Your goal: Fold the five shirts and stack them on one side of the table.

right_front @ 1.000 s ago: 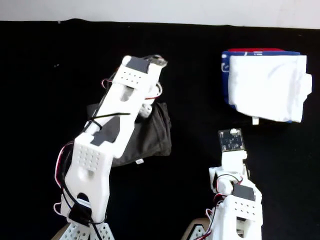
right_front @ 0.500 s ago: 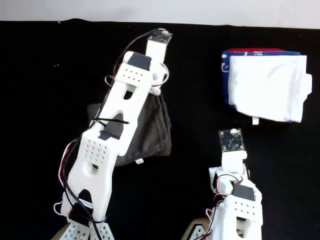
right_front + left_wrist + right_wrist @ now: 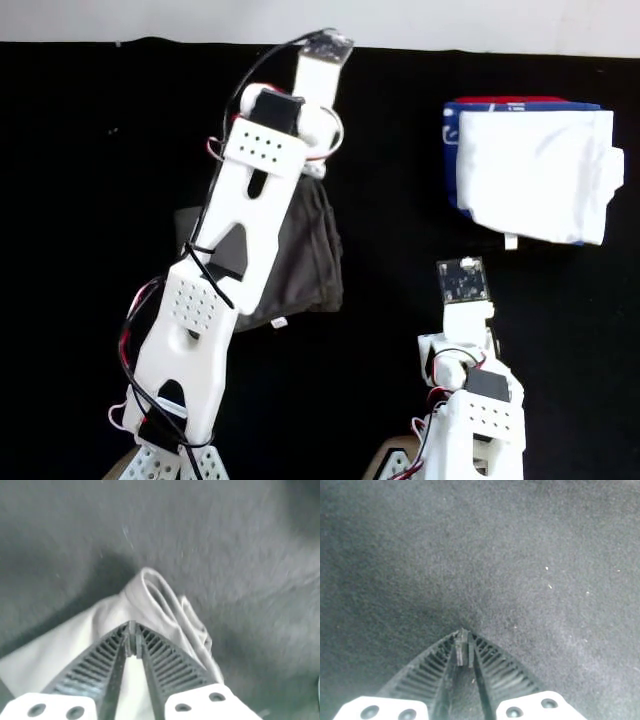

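A dark grey shirt (image 3: 305,255) lies folded on the black table, left of the middle. My left arm (image 3: 250,200) stretches over it toward the far edge. In the left wrist view my left gripper (image 3: 132,630) is shut on nothing, held above a folded edge of the shirt (image 3: 160,597). A stack of folded shirts (image 3: 535,175) sits at the far right, white on top with blue and red beneath. My right gripper (image 3: 464,636) is shut on nothing, just above bare table, and its arm (image 3: 465,300) stays tucked back near the front.
The black tablecloth (image 3: 90,150) ends at a pale wall along the far edge. Open table lies between the dark shirt and the stack, and at the far left.
My left arm has stretched farther toward the far edge. The right arm and the stack have not moved.
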